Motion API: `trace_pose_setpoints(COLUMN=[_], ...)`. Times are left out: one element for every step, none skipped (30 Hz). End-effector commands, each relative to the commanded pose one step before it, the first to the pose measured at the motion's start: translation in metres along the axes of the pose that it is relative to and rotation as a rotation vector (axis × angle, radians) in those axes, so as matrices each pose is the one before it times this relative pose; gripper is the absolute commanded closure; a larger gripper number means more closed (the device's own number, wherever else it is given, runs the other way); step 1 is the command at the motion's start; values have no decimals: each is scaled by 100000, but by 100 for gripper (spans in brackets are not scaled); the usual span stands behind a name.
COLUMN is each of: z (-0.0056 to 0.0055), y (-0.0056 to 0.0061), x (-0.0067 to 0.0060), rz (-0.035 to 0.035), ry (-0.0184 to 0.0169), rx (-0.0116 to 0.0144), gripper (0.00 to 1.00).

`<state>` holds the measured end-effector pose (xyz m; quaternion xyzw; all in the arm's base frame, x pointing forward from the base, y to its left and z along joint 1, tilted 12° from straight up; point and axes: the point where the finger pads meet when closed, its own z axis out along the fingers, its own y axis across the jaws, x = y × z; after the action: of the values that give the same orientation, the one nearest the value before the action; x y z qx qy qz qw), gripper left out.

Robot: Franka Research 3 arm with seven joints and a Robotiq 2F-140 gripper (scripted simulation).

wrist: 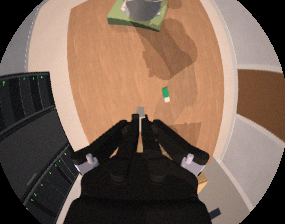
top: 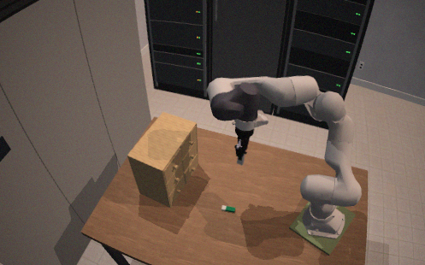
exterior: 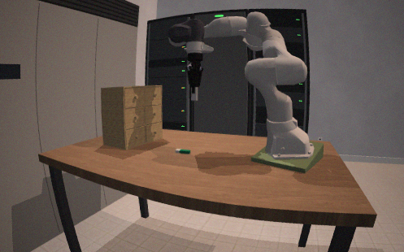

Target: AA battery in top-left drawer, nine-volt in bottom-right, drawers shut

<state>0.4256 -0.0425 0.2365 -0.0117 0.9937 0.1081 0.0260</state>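
The small wooden chest stands at the table's left side, and its drawers look pushed in; it also shows in the exterior view. A small green and white battery lies on the table in front of the chest, also in the exterior view and the wrist view. My gripper hangs high above the table, right of the chest, pointing straight down. Its fingers are shut with nothing between them, as the exterior view and the wrist view show. I see no second battery.
The arm's base stands on a green plate at the table's right front. A grey cabinet wall rises just left of the table. Dark server racks stand behind it.
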Motion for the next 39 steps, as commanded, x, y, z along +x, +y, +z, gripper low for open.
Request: trace_pose_setpoints(z=[-35,-6,-5,-4,-3,-3,0,0,-2,-1,-1,0,0,0,0,0,0,0,0,0,0,0,0,0,0,0,0,0,0,0,0,0,0,0,26,0,0,0,0], y=[-17,0,0,0,0,0,0,0,0,0,0,0,0,0,0,0,0,0,0,0,0,0,0,0,0,0,0,0,0,0,0,0,0,0,-26,0,0,0,0], x=[90,6,5,4,3,2,0,0,2,1,1,0,0,0,0,0,0,0,0,0,0,0,0,0,0,0,0,0,0,0,0,0,0,0,-48,0,0,0,0], rz=[-4511,-156,-129,-105,-82,-63,0,0,-45,-31,-19,-10,-4,-1,0,0,0,0,0,0,0,0,0,0,0,0,0,0,0,0,0,0,0,0,1089,0,0,0,0], ry=[133,0,0,0,0,0,0,0,0,0,0,0,0,0,0,0,0,0,0,0,0,0,0,0,0,0,0,0,0,0,0,0,0,0,-97,0,0,0,0], rx=[1076,110,92,74,58,44,0,0,32,22,13,7,3,0,0,0,0,0,0,0,0,0,0,0,0,0,0,0,0,0,0,0,0,0,-491,0,0,0,0], gripper=[100,100,100,100,100,100,100,100,100,100,100,100,100,100,100,100,100,100,100,100,100,100,100,100,100,100,100,100,100,100,100,100,100,100,0,0,0,0,0])
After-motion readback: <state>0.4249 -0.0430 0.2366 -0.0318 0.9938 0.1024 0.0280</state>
